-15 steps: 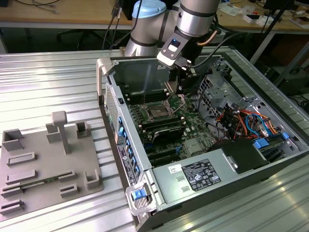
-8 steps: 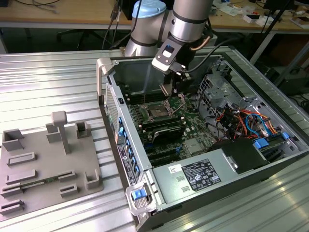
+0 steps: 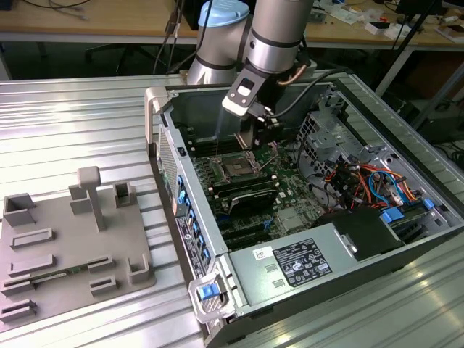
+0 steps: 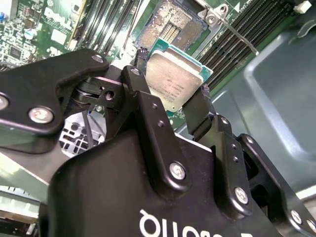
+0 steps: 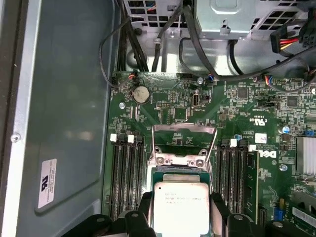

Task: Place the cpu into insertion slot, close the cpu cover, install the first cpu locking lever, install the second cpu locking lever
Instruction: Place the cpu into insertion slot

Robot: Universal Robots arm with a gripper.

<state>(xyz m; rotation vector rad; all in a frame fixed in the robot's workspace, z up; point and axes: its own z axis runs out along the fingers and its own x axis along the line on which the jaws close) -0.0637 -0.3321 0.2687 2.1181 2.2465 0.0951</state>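
In the exterior view my arm reaches down into the open computer case (image 3: 206, 109), which lies on its side on the ribbed metal table (image 3: 87, 123). The gripper (image 3: 262, 132) hangs just above the socket (image 3: 238, 168) on the green board. A grey plastic holder (image 3: 72, 254) sits on the table toward that view's left. In the second wrist view I see the two black fingers (image 4: 143, 106) closed on opposite edges of the chip (image 4: 173, 81). The chip's silver face is toward the camera, and it is held in the air, apart from the bare socket (image 4: 170, 27) beyond it. In the first wrist view the chip (image 5: 180, 205) sits gripped between the fingers. The cover (image 5: 182, 159) stands raised on its hinge just past it, with long memory slots (image 5: 126, 173) on either side.
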